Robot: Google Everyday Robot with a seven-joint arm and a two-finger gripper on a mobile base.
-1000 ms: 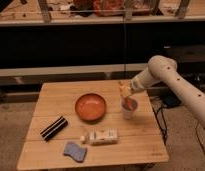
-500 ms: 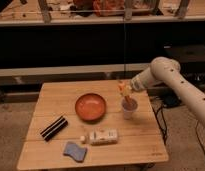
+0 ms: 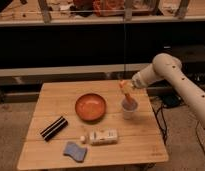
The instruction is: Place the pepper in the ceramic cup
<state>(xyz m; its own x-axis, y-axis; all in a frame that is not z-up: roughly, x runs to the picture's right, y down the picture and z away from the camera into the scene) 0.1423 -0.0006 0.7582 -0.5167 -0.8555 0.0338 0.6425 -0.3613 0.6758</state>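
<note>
The ceramic cup (image 3: 129, 110) is a small white-grey cylinder standing on the right part of the wooden table (image 3: 51, 100). My gripper (image 3: 125, 87) reaches in from the right and hangs just above the cup's mouth. It is open beside the pepper (image 3: 127, 93), a small reddish-orange piece that points down, with its lower end in the cup. The wide orange bowl (image 3: 90, 107) sits to the left of the cup, apart from it.
A white bottle with a label (image 3: 102, 136) lies on its side in front of the bowl. A blue sponge (image 3: 75, 151) lies near the front edge. A black bar-shaped object (image 3: 53, 128) lies at the left. Dark shelving stands behind the table.
My gripper has opened, let go of the pepper and shifted slightly up and to the left above the cup. The other things on the table have not moved.
</note>
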